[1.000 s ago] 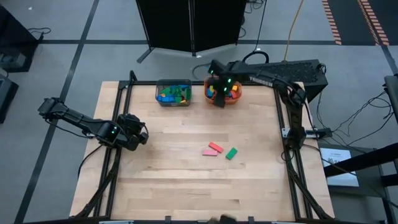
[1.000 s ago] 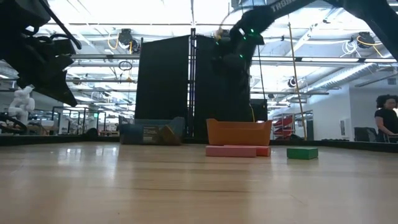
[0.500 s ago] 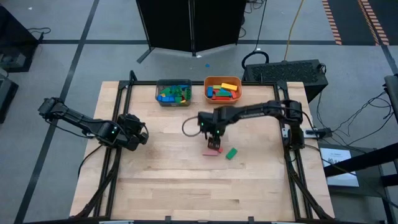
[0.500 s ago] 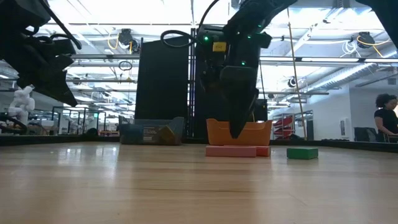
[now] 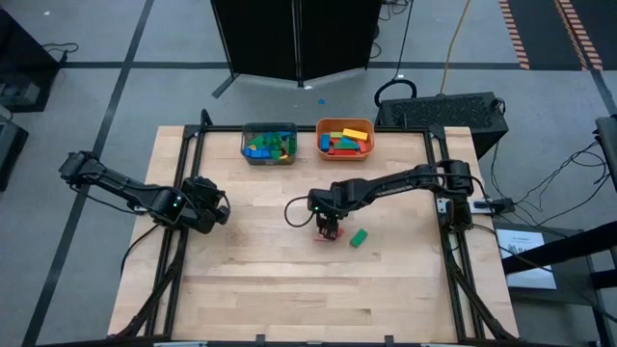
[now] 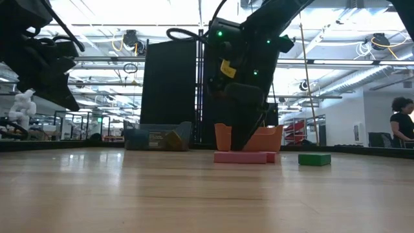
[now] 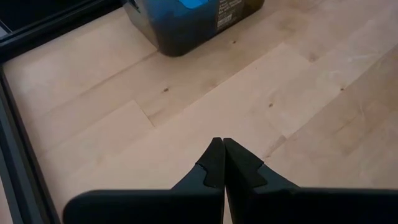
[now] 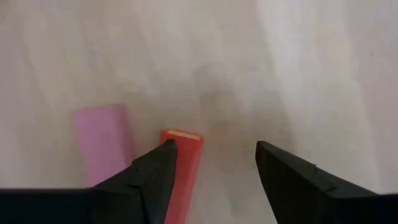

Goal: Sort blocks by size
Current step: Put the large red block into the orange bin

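1. Near the middle of the worktop (image 5: 289,280), my right gripper (image 5: 329,229) hangs just over two bars lying side by side, a pink block (image 8: 102,140) and a red block (image 8: 180,168). Its fingers (image 8: 152,177) are spread apart with nothing between them; in the right wrist view one tip sits by the red bar's end, the other over bare wood.
2. A green block (image 5: 358,237) lies just beside that pair, on the side away from the left arm, touching neither as far as I can tell.
3. At the far edge, the grey bin (image 5: 269,144) and the orange bin (image 5: 344,139) stand next to each other, both holding mixed coloured blocks.
4. From the low view, the right arm blocks the middle of the orange bin.
5. My left gripper (image 5: 205,204) waits near the worktop's left edge, fingers (image 7: 217,165) pressed together, empty.
6. The grey bin has a white label, too small to read. A yellow tag on the right arm is unreadable too.
7. A person (image 6: 402,123) stands in the room beyond.
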You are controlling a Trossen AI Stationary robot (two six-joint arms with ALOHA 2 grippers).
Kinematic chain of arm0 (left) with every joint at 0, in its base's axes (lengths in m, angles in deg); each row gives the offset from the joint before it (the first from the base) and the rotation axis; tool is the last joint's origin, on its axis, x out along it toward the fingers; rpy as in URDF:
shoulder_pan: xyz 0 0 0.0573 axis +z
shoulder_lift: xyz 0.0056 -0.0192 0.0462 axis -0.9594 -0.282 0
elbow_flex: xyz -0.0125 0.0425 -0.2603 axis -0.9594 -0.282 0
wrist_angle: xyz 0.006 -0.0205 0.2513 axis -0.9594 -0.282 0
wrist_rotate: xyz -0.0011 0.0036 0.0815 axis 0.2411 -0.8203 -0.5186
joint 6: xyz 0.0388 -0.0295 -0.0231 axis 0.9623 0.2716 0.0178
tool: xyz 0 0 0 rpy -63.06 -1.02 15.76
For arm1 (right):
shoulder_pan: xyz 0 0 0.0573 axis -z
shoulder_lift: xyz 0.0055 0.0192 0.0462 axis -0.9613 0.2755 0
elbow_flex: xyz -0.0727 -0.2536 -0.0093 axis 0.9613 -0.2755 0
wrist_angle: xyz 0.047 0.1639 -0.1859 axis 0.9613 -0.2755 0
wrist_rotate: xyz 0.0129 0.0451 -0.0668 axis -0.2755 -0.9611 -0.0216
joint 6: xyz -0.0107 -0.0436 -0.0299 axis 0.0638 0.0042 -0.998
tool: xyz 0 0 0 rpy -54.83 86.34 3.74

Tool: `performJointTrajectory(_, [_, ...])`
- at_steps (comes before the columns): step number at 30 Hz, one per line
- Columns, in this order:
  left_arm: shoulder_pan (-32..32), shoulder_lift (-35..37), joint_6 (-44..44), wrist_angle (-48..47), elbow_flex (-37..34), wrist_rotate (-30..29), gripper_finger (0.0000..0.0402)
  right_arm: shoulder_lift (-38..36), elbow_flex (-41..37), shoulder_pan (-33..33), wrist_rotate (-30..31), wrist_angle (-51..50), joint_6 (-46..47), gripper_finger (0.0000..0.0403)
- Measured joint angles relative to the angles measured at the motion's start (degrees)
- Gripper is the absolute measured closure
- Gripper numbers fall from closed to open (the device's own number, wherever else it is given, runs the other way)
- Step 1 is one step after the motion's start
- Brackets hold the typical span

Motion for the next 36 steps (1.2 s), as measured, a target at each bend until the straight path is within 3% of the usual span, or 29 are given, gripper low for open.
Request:
performJointTrajectory(11, [0.01, 0.00, 0.02, -0.10, 0.00, 0.18, 0.0401, -0.19, 0.00, 1.85, 5.81, -2.19, 0.67, 0.0188])
performJointTrajectory(23, [0.00, 0.00, 0.02, -0.07, 0.00, 0.13, 0.0401, -6.43, -0.26, 3.91, 6.47, -3.01, 3.21, 0.0188])
performJointTrajectory(36, [0.00, 0.00, 0.13, -0.11, 0.00, -0.30, 0.0401, -4.92, -5.62, 1.13, 7.19, -1.94, 5.82, 0.0188])
